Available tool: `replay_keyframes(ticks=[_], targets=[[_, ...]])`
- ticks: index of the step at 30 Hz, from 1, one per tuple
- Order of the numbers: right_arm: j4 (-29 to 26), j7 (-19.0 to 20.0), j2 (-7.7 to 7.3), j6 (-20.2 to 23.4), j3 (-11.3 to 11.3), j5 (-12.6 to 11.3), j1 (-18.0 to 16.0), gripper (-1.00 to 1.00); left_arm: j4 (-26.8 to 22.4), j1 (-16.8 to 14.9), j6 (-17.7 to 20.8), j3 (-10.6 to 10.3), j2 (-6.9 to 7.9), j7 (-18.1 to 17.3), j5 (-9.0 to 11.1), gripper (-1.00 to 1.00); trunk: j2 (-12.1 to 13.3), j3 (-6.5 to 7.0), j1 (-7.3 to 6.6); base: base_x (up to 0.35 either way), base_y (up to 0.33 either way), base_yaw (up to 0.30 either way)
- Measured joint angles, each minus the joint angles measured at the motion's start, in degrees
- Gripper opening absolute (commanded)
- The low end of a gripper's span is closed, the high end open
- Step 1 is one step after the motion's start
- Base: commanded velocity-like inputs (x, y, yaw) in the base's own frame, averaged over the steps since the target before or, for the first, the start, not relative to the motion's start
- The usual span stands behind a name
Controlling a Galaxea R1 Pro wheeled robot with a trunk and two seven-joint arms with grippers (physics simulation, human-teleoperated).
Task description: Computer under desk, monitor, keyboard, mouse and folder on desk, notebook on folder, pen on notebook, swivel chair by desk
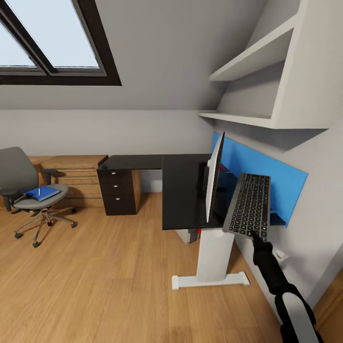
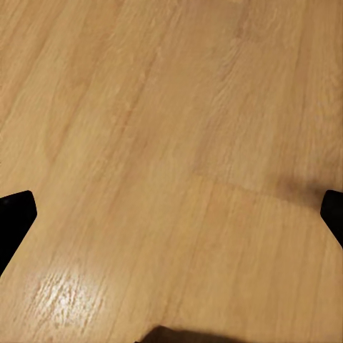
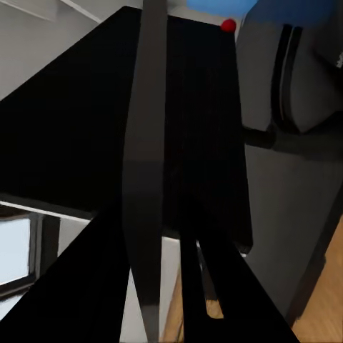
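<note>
One keyboard (image 1: 248,205) gripped by right claw (image 1: 252,233) above desk (image 1: 183,190) | left claw (image 2: 171,214) wide

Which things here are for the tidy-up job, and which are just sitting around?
For the job: keyboard in the right gripper; monitor; desk; folder; pen; swivel chair.

Just there: drawer unit; wall shelves; skylight.

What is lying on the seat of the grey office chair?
On the grey upholstered swivel chair lies a thin bright-blue folder with a short pale pen on top. Whether a dark notebook lies between them cannot be told.
</note>
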Motion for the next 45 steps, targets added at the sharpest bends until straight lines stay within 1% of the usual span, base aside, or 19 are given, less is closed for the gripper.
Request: replay_keyframes(ticks=[1,4,5,6,7,11,13,15,17,24,25,26,27,28,29,31,32,37,45], targets=[[-0.1,-0.1,0.15,-0.8,0.0,0.0,0.1,-1.00,0.0,0.0,0.0,0.0,0.00,0.0,0.0,1.00,0.0,0.00,0.00,0.000,0.000,0.000],[-1.0,-1.9,2.13,-7.1,-0.1,0.0,0.6,-1.00,0.0,0.0,0.0,0.0,0.00,0.0,0.0,1.00,0.0,0.00,0.00,0.000,0.000,0.000],[-1.2,-2.2,2.52,-8.4,-0.1,0.0,0.8,-1.00,0.0,0.0,0.0,0.0,0.00,0.0,0.0,1.00,0.0,0.00,0.00,0.000,0.000,0.000],[-1.8,-2.7,3.40,-11.5,-0.2,0.0,1.4,-1.00,0.0,0.0,0.0,0.0,0.00,0.0,0.0,1.00,0.0,0.00,0.00,0.000,0.000,0.000],[-2.2,-3.1,3.89,-13.8,-0.3,-0.1,2.1,-1.00,0.0,0.0,0.0,0.0,0.00,0.0,0.0,1.00,0.0,-0.01,0.00,0.000,0.000,0.000],[-2.2,-3.4,4.34,-16.2,0.1,-0.1,2.7,-1.00,0.0,0.0,0.0,0.0,0.00,0.0,0.0,1.00,0.0,0.00,0.00,0.000,0.000,0.000],[-2.1,-3.5,4.41,-16.5,0.3,-0.1,2.8,-1.00,0.0,0.0,-0.1,0.0,0.00,0.0,0.0,1.00,0.0,0.00,0.00,0.000,0.000,0.000],[-2.0,-3.4,4.44,-16.5,1.8,-0.2,2.9,-1.00,0.0,0.0,-0.1,0.0,0.00,0.0,0.0,1.00,0.0,0.00,0.00,0.000,0.000,0.000],[-1.8,-3.3,4.45,-16.6,2.7,-0.3,2.9,-1.00,0.0,0.0,-0.1,0.0,0.00,0.0,0.0,1.00,0.0,0.00,0.00,0.000,0.000,0.000],[-1.7,-2.5,4.31,-16.5,3.5,-0.3,2.9,-1.00,0.0,0.0,-0.1,0.0,0.00,0.0,0.0,1.00,0.0,0.00,0.00,0.000,0.000,0.000],[-1.7,-2.2,4.27,-16.5,3.7,-0.2,2.9,-1.00,0.0,0.0,-0.1,0.0,0.00,0.0,0.0,1.00,0.0,0.00,0.00,0.000,0.000,0.000],[-1.7,-0.9,4.16,-16.5,4.0,-0.1,2.9,-1.00,0.0,0.0,-0.1,0.1,0.00,0.0,0.0,1.00,0.0,0.00,0.00,0.000,0.000,0.000],[-1.4,-1.4,3.92,-16.8,4.3,0.3,3.2,-1.00,0.3,0.0,-0.4,-0.2,0.32,0.0,-0.2,1.00,0.0,0.00,0.00,0.000,0.000,0.000],[-1.0,-1.7,4.24,-17.1,4.6,0.5,3.6,-1.00,0.6,0.0,-0.7,-0.4,0.46,0.1,-0.2,1.00,0.0,0.00,0.00,0.000,0.000,0.000],[-0.6,-1.6,4.39,-17.5,4.9,0.5,3.9,-1.00,1.0,0.0,-0.9,-0.3,0.24,0.1,-0.2,1.00,0.0,0.00,0.00,0.000,0.000,0.000],[-0.3,-1.6,4.39,-17.6,5.6,0.5,4.5,-1.00,1.6,0.0,-0.9,-0.3,0.23,0.1,-0.2,1.00,0.0,0.00,0.00,0.000,0.000,0.000],[-0.6,-1.5,4.60,-17.3,6.0,0.8,4.2,-1.00,1.3,0.0,-0.9,-0.1,-0.09,0.2,-0.1,1.00,0.4,0.18,-0.22,0.000,0.000,0.000],[0.7,-1.5,3.07,-15.9,4.3,0.4,2.6,-1.00,-0.3,0.0,-0.8,0.1,0.05,0.3,-0.1,1.00,2.4,1.08,-1.31,0.000,0.000,0.000],[0.9,-1.5,2.72,-15.7,1.6,0.4,2.1,-1.00,-0.6,0.0,-0.7,0.1,0.14,0.3,-0.1,1.00,5.6,2.51,-3.07,0.000,0.000,0.000]])
